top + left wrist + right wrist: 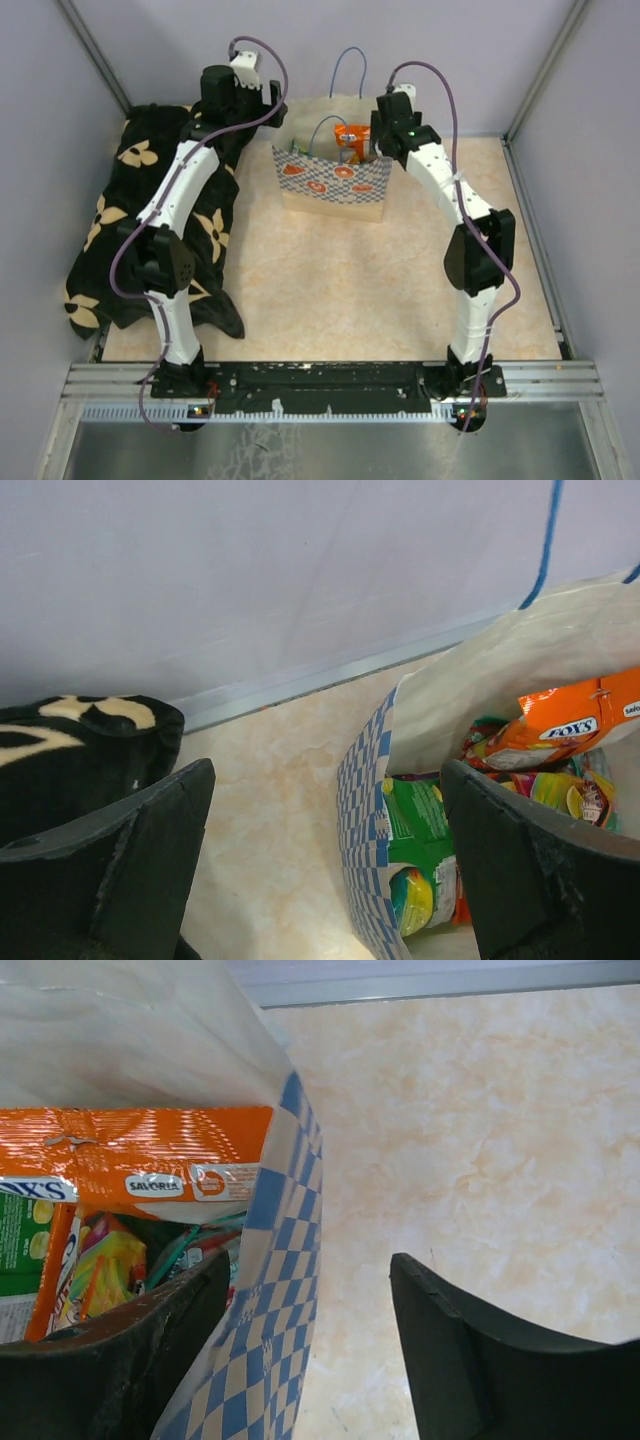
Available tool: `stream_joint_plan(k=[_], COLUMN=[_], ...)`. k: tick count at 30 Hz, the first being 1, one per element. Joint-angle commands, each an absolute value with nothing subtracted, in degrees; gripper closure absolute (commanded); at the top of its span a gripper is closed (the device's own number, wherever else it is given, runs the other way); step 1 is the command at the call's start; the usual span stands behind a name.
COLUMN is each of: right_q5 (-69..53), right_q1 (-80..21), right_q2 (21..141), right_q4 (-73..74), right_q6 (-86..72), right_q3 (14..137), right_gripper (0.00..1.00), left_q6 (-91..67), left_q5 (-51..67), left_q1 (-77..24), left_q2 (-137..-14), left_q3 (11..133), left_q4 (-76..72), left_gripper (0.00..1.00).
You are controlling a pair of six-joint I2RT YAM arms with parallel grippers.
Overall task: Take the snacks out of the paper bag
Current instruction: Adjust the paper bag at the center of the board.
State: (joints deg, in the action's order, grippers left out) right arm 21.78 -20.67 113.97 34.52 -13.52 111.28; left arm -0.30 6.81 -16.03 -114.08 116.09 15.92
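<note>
Two wide-open hands | left hand (pixel 328 785) beside paper bag, right hand (pixel 310 1270) straddles its wall | snacks (pixel 560 725) inside | cloth (pixel 100 225) left

The paper bag (pixel 333 185), cream with a blue-white checkered band and orange-red round motifs, stood upright with its mouth open. The snacks (pixel 545 785) lay inside it: an orange packet (pixel 570 725) uppermost and tilted, a green packet (pixel 418 825) below.

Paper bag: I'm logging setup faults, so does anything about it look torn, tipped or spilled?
Nothing looks torn or spilled. The paper bag stands upright, and an orange packet stands up in its open mouth. The left gripper is above and beside one side wall and the right gripper straddles the other, fingers open.
</note>
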Motion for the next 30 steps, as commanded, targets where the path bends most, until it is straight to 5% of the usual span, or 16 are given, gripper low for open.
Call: stream_joint_plan(k=[1, 14, 17, 20, 22, 27, 30], right_q5=[24.5, 22.4, 22.2, 21.4, 21.4, 20.8, 19.4], right_q1=[-20.1, -19.7, -19.7, -19.7, -19.7, -19.7, -20.0], right_q2=[106.9, 106.6, 106.0, 105.0, 104.4, 100.0, 95.4], right_q4=[31.6, 33.8, 34.1, 34.1, 34.5, 34.5, 34.0], right_q6=[-12.8, -10.5, -10.7, -11.0, -11.3, -12.3, -13.1], right_q3=[109.4, 110.6, 110.6, 110.3, 110.1, 106.7, 102.9], right_gripper=[0.36, 0.46, 0.54, 0.66, 0.72, 0.99, 1.0], left_q6=[5.5, 9.4, 10.6, 10.2, 9.4, 6.2, 4.9], left_q5=[7.2, 0.2, 2.0, 2.7, 2.9, 4.1, 3.5], left_q1=[-17.0, -18.3, -18.3, -18.4, -18.4, -18.8, -20.0], left_q2=[-112.3, -123.4, -123.9, -123.3, -122.5, -116.6, -109.7], left_q3=[115.9, 126.7, 126.6, 125.8, 125.1, 120.6, 113.7], left_q4=[18.2, 26.4, 27.4, 27.5, 27.5, 29.5, 29.2], left_gripper=[0.0, 0.03, 0.26, 0.75, 0.96, 1.0, 1.0])
